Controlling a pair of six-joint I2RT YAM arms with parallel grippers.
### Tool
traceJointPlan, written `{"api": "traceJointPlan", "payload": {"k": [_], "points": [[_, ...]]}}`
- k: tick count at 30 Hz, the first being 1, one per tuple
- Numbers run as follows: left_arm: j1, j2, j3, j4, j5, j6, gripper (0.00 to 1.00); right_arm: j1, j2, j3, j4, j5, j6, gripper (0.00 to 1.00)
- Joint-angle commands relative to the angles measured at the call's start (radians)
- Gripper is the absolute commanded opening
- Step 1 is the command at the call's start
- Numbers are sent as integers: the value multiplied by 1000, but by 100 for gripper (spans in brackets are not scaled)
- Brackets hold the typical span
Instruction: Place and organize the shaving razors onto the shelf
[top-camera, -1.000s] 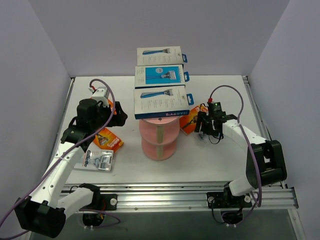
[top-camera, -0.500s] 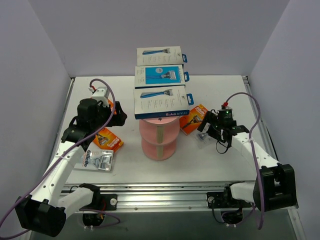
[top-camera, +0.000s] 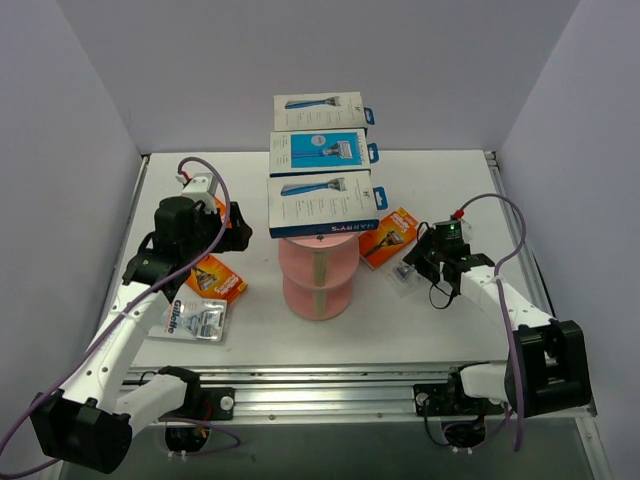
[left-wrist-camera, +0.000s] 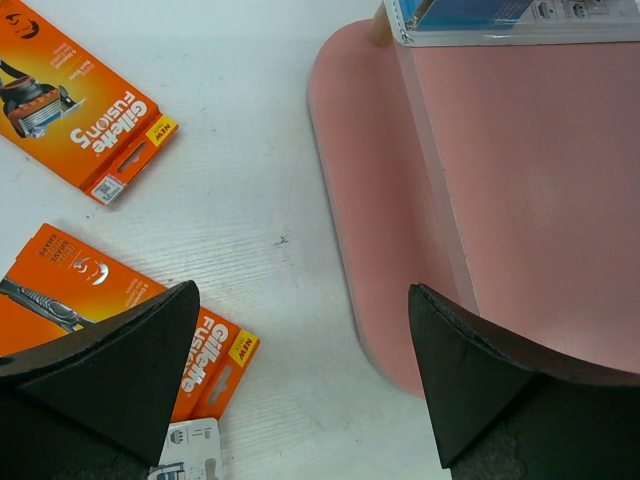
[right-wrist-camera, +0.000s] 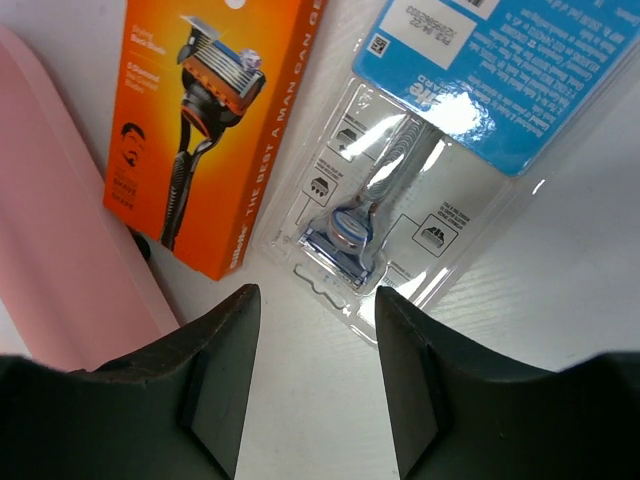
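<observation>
The pink shelf (top-camera: 318, 280) stands mid-table with three white-and-blue razor boxes (top-camera: 322, 203) lying in a row on its top tier. Right of it, an orange razor pack (top-camera: 388, 236) and a clear blister pack (top-camera: 405, 276) lie on the table. My right gripper (top-camera: 422, 262) hovers open just over that clear blister pack (right-wrist-camera: 420, 150), beside the orange pack (right-wrist-camera: 215, 120), with nothing between the fingers. My left gripper (top-camera: 235, 222) hangs open between the shelf's edge (left-wrist-camera: 500, 200) and two orange packs (left-wrist-camera: 85, 110), holding nothing.
A third orange pack (top-camera: 217, 278) and a clear Gillette pack (top-camera: 196, 320) lie front left of the shelf. White walls close in the table at the back and both sides. A metal rail (top-camera: 350, 385) runs along the near edge.
My right gripper has turned but stayed beside the two packs, and its jaws have narrowed. The left arm has not moved.
</observation>
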Motion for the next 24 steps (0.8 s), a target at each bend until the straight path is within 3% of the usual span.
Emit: {"api": "traceJointPlan", "payload": {"k": [1, 10, 24], "points": [[2, -24, 40, -1, 33, -6, 94, 23, 30, 42, -23, 94, 59, 45], [-18, -41, 30, 8, 56, -15, 94, 43, 67, 50, -69, 188, 86, 46], [-42, -38, 33, 3, 55, -6, 94, 43, 263, 134, -6, 213, 95, 41]]}}
